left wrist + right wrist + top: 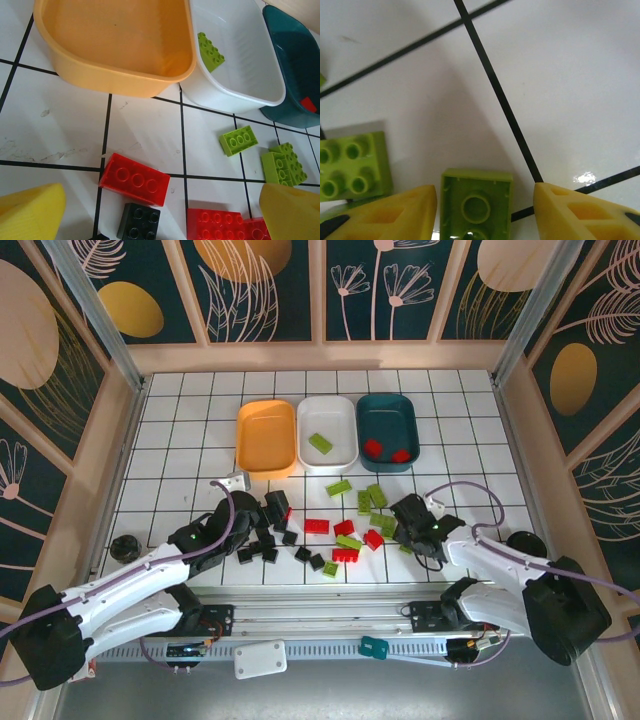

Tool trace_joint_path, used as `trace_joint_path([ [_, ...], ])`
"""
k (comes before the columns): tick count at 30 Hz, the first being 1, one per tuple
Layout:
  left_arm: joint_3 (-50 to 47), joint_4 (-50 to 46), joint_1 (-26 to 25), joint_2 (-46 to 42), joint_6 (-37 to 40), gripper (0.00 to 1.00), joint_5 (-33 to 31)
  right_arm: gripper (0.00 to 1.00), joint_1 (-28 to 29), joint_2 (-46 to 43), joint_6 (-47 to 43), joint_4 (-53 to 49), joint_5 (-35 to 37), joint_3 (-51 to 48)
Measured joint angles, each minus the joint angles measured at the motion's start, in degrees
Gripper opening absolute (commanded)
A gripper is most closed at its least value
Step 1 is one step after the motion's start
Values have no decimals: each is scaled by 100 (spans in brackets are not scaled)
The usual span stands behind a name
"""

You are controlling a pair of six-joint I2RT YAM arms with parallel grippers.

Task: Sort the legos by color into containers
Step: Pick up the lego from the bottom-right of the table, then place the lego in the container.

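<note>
Right wrist view: the right pincer [485,192] stands apart around an upturned green brick [476,207] at bottom centre, not clamped. Top external view: the left pincer [268,512], spread wide, is over loose bricks [345,528] at lower centre of the counter [180,440]. Above them an orange tray [266,435], a white tray [342,425] and a teal tray [385,412] line up.

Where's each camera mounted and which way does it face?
Top external: above, behind the bases, looking down at the table; both arms, left gripper, right gripper.
Left wrist: low, facing forward toward the orange tray; yellow fingertips.
Right wrist: close, facing down on an upside-down lime brick; fingertips flank it.
Shared: top and left wrist see the lime lego in the white tray.
</note>
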Motion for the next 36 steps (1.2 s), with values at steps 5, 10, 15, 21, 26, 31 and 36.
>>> trace_joint_path([
  [5,0,0,0,-2,0,99,-2,44,0,203,-39,-20,33,50],
  [10,0,-2,0,-2,0,99,0,26,-57,267,-87,-131,50,144],
  [15,0,-26,0,-4,0,99,-4,22,-96,131,-400,-179,-24,352],
  [21,0,-197,0,-90,-2,99,-79,22,-83,-236,-1279,317,-339,1539],
  [26,0,-352,0,-210,-26,99,-155,22,74,564,-1978,1635,-1069,2402],
  [31,2,-542,0,-308,-127,99,-166,22,208,2490,-2455,2448,-1502,3536],
  [36,4,-721,0,-407,-227,99,-168,23,205,4100,-2791,2568,-1434,4715],
])
